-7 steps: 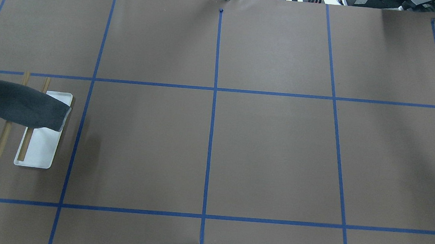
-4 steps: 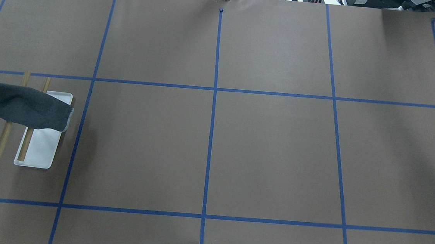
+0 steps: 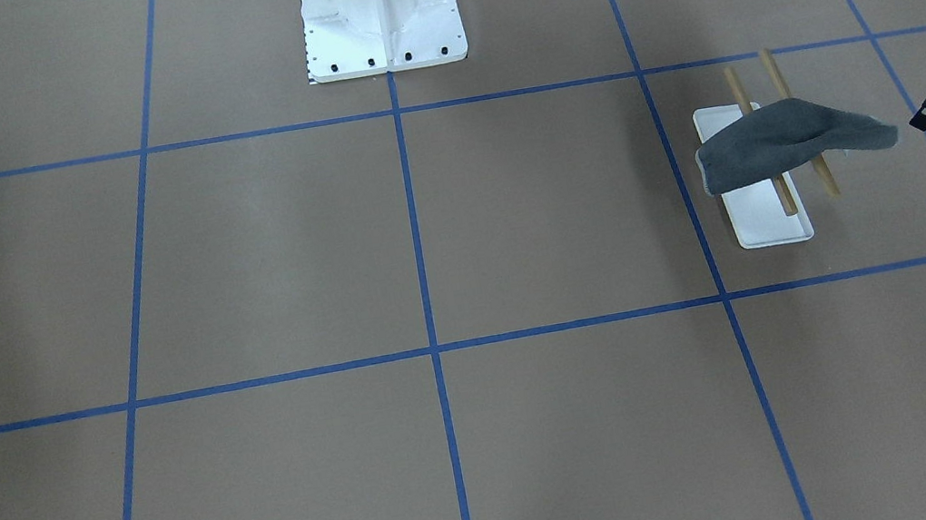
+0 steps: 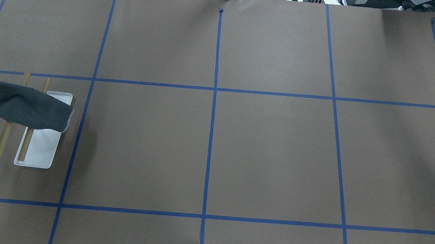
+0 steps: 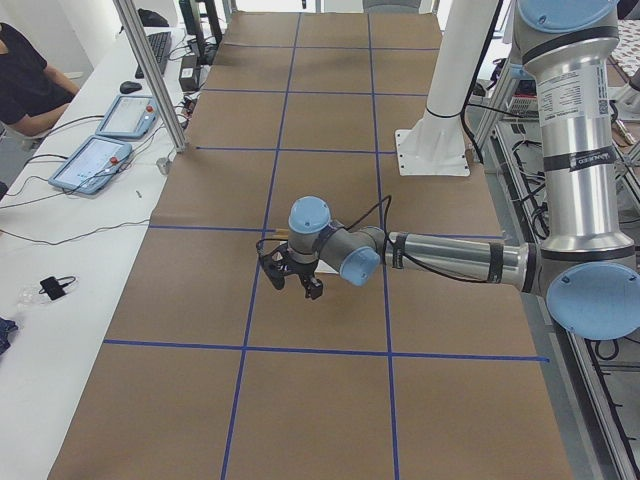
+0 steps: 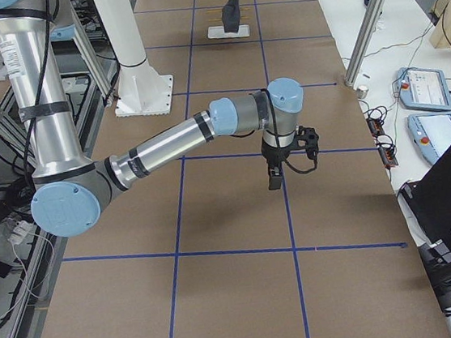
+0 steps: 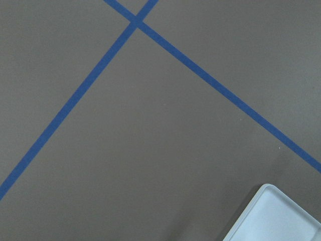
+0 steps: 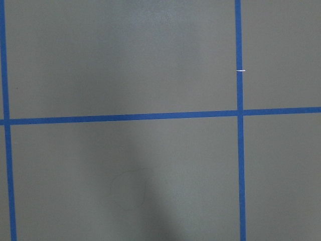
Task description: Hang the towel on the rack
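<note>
The dark grey towel [image 4: 22, 106] lies draped across both tan wooden rods [image 4: 3, 143] of the rack, whose white tray base [image 4: 38, 150] sits at the table's left. In the front-facing view the towel [image 3: 784, 138] hangs over the rods above the tray [image 3: 770, 225], its outer end sticking out free. My left gripper [image 3: 921, 120] is just beyond that end, apart from it, and looks open and empty. It also shows in the exterior left view [image 5: 292, 278]. My right gripper [image 6: 277, 181] hovers over bare table far from the rack; it is open.
The large white bolted pedestal [image 3: 380, 11] stands at the robot's side of the table, mid-width. Blue tape lines [image 4: 212, 117] grid the brown table cover. The left wrist view shows one corner of the tray [image 7: 281, 218]. An operator's bench with tablets [image 5: 100, 150] runs along the far side.
The towel's outer end, which ran off the view's left edge, has come free and slid inward. The whole towel now rests on the rods.
</note>
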